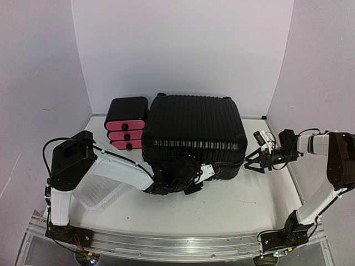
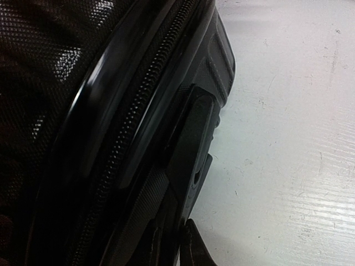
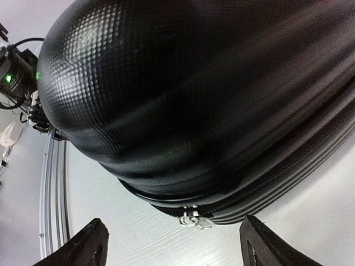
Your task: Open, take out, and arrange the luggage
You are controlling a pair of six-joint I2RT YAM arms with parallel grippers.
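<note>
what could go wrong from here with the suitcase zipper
The zipper pull is small and partway up the luggage's side; the open right fingers could miss it or slip off. The luggage sits right beside the drawer box; tugging the zipper might shove it into the box.

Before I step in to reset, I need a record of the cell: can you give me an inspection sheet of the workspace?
Surface: white table, lightly scuffed.
Job's things: luggage lying flat, lid closed; silver zipper pull on its seam.
Clutter: drawer box with pink drawers beside the luggage; white mesh basket under the left arm.
Grippers: left pincer shut at the luggage's near seam; right pincer open, facing the zipper pull.
Cables: black loop on the left arm; wires at the right wrist.
Surroundings: white walls; metal rail along the near edge.
</note>
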